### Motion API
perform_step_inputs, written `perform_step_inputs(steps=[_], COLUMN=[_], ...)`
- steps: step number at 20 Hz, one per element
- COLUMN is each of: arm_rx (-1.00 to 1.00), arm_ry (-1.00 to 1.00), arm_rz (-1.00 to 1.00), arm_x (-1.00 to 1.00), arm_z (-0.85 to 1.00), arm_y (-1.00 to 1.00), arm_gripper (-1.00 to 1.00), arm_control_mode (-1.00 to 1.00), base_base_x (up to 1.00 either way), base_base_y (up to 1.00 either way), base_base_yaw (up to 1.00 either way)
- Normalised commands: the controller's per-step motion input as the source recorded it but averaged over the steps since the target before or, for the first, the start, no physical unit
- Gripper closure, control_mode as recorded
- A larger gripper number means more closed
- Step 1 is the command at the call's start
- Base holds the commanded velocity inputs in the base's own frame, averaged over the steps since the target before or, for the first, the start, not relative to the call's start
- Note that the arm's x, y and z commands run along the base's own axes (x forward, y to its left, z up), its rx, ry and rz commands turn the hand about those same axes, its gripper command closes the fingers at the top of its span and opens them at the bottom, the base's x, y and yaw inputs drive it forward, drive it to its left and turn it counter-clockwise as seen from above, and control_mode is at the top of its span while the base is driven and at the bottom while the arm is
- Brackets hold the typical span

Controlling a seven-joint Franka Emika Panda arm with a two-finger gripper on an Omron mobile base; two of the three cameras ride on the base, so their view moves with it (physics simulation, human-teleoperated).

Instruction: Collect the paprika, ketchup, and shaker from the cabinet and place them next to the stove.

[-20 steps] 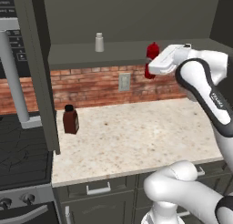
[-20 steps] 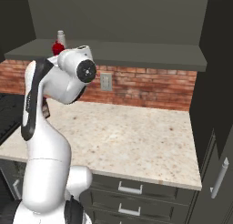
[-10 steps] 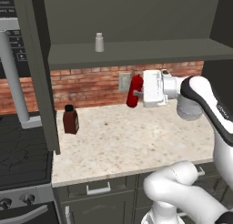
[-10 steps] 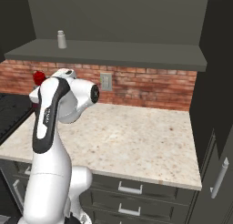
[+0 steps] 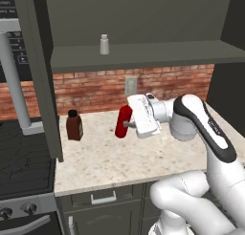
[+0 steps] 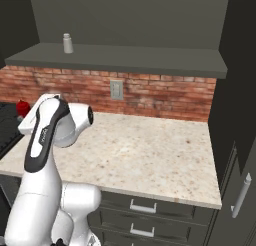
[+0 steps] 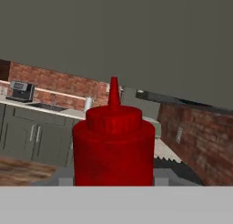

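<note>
Left base view: tool clenched on the ketchup, gripping the slim red bottle about mid-body from its right side. Bottle upright with a slight lean, its base well above the speckled surface. White arm reaches in from the right, wrist level with the bottle.

Paprika stands upright on the surface, well to the left of the tool, near the brick backsplash. Dark brown body, black cap. Apart from the ketchup, bare surface between them.

Shaker sits upright on the cabinet shelf, above the tool and a little to its left. Tall narrow cabinet door hangs open edge-on, left of the paprika. Stove lies beyond that door, farthest left of the tool; dark grates visible, knobs along the front edge.

Right base view: arm blocks most of the tool; a small patch of the ketchup shows at the arm's left. Shaker on the shelf above.

Hand view: ketchup sits close before the camera, nozzle pointing up, with grey finger tips showing at either side of its lower body.
</note>
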Motion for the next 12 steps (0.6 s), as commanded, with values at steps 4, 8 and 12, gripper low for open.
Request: perform_step_inputs(steps=[4,8,12], arm_rx=[0.00,0.00,0.00], arm_ry=[0.06,0.05,0.00], arm_rz=[0.11,0.08,0.06], arm_x=[0.14,0.30,0.28], arm_z=[-0.32,-0.39,-0.46], arm_y=[0.46,0.40,0.31], arm_gripper=[1.00,1.00,1.00], arm_control_mode=[-1.00,-1.00,-1.00], base_base_x=[0.00,0.00,0.00], base_base_y=[0.00,0.00,0.00], base_base_yaw=[0.00,0.00,0.00])
